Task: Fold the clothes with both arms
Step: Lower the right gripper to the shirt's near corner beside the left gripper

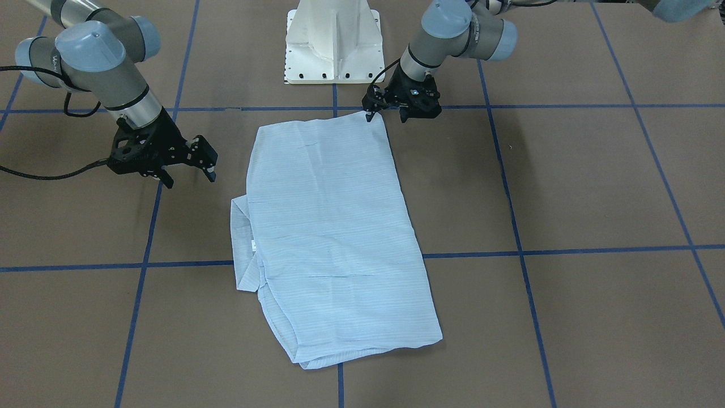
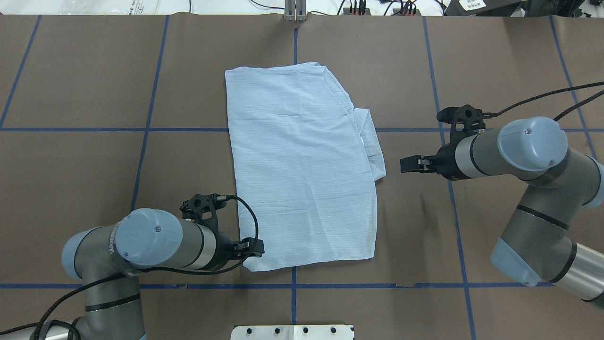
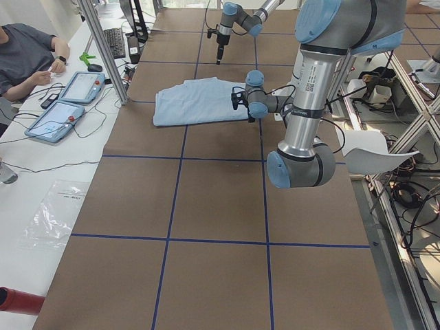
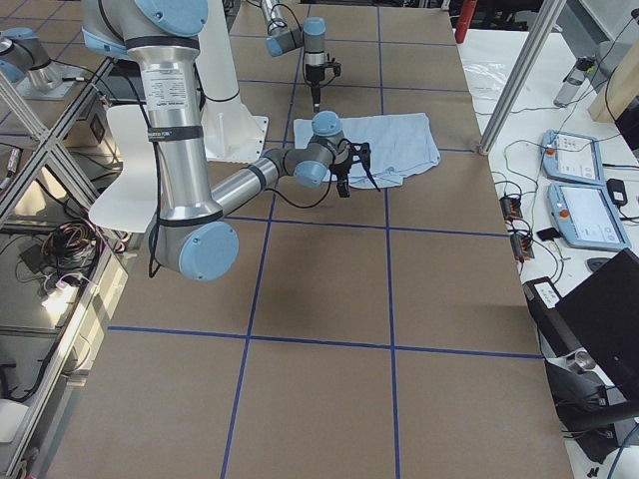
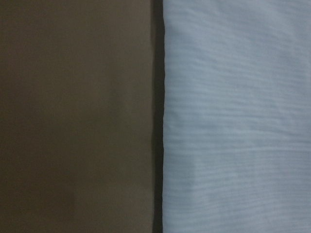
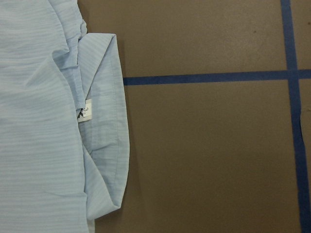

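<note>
The pale-blue shirt (image 1: 334, 226) (image 2: 302, 165) lies flat on the table, folded into a long rectangle. Its collar (image 2: 370, 141) (image 6: 104, 121) with the white neck label (image 6: 83, 114) sticks out on my right side. My left gripper (image 1: 386, 117) (image 2: 255, 249) is open at the shirt's near-left corner, with one fingertip at the cloth's edge and the other over bare table. The left wrist view shows only that shirt (image 5: 233, 116) edge against the table. My right gripper (image 1: 190, 179) (image 2: 408, 164) hangs open and empty above the table, a little apart from the collar.
The white pedestal base (image 1: 334, 45) stands at the table's near edge. Blue tape lines (image 1: 521, 249) cross the brown table top. A person sits at a side table (image 3: 41, 137) with two tablets beyond the far edge. Cables run behind both arms.
</note>
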`<act>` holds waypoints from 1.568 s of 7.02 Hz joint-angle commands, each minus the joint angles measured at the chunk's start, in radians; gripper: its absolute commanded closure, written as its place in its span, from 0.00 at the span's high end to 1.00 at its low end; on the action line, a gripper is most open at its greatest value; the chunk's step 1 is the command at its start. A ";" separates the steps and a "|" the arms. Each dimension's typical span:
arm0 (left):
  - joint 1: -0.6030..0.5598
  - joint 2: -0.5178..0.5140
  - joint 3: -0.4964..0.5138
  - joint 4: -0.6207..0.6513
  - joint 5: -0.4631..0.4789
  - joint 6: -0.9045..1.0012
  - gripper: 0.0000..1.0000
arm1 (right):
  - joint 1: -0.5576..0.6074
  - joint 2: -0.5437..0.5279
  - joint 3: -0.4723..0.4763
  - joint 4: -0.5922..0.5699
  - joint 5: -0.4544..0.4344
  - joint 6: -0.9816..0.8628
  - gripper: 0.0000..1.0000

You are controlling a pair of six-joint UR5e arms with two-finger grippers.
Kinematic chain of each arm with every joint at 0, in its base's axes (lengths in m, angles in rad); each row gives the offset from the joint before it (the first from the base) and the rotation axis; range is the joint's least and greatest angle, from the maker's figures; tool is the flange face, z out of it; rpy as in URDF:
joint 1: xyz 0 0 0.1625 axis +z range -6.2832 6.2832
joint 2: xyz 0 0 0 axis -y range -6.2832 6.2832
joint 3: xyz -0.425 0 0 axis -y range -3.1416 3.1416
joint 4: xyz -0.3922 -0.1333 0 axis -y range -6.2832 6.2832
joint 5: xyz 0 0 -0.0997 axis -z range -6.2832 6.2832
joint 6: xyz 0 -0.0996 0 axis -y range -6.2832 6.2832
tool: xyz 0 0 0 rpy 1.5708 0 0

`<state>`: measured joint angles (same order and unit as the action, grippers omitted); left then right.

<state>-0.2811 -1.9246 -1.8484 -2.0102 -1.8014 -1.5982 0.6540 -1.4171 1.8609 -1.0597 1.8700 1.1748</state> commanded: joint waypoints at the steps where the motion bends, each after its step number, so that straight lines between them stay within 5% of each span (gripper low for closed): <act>1: 0.028 -0.011 0.008 0.004 0.010 -0.012 0.80 | -0.001 0.000 -0.003 0.000 0.000 0.000 1.00; 2: 0.028 -0.020 0.011 0.004 0.010 -0.012 0.64 | -0.001 0.000 -0.003 0.000 0.001 -0.001 1.00; 11: 0.026 -0.031 0.035 0.004 0.033 -0.011 0.60 | -0.005 -0.002 -0.006 0.000 0.000 0.000 1.00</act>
<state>-0.2555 -1.9553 -1.8173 -2.0071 -1.7688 -1.6091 0.6501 -1.4184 1.8532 -1.0600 1.8699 1.1750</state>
